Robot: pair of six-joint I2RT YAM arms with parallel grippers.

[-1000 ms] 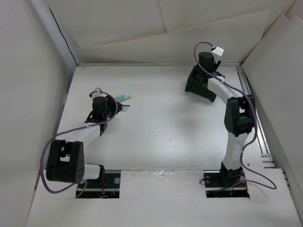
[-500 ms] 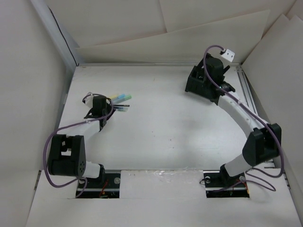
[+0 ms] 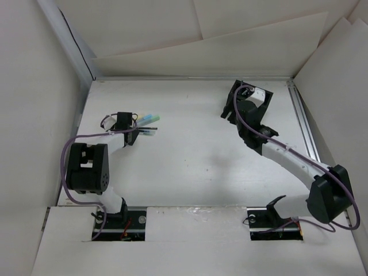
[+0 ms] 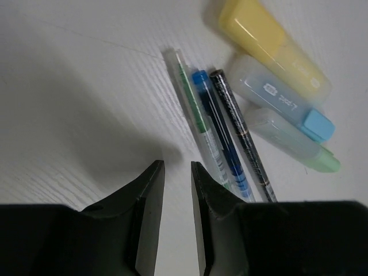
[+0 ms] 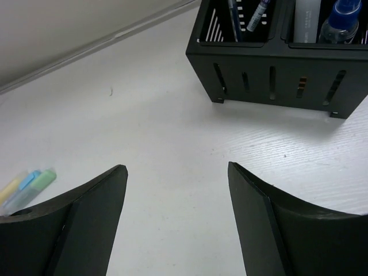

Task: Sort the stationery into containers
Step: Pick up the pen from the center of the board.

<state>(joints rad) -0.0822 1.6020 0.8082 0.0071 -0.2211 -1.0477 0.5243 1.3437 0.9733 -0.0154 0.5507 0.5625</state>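
Note:
The stationery lies in a bunch at the left of the table (image 3: 147, 122). In the left wrist view it is a yellow highlighter (image 4: 270, 49), a light-blue one (image 4: 282, 100), a pale green-tipped one (image 4: 293, 144), a clear green pen (image 4: 192, 98), a blue pen (image 4: 221, 138) and a thin black pen (image 4: 238, 126). My left gripper (image 4: 175, 167) (image 3: 127, 124) is low over the table just left of the pens, jaws a narrow gap apart with only table between them. The black two-compartment organiser (image 5: 270, 75) (image 3: 231, 99) holds pens (image 5: 259, 14) and a blue-capped marker (image 5: 345, 14). My right gripper (image 5: 175, 172) (image 3: 244, 115) is wide open and empty in front of it.
White walls close in the table on the left, back and right. A metal rail (image 3: 305, 126) runs along the right side. The highlighters show far off at the left of the right wrist view (image 5: 29, 184).
My right arm has come down from above the organiser to low in front of it, its elbow swung out right. My left arm has folded and its gripper has dropped lower beside the pens.

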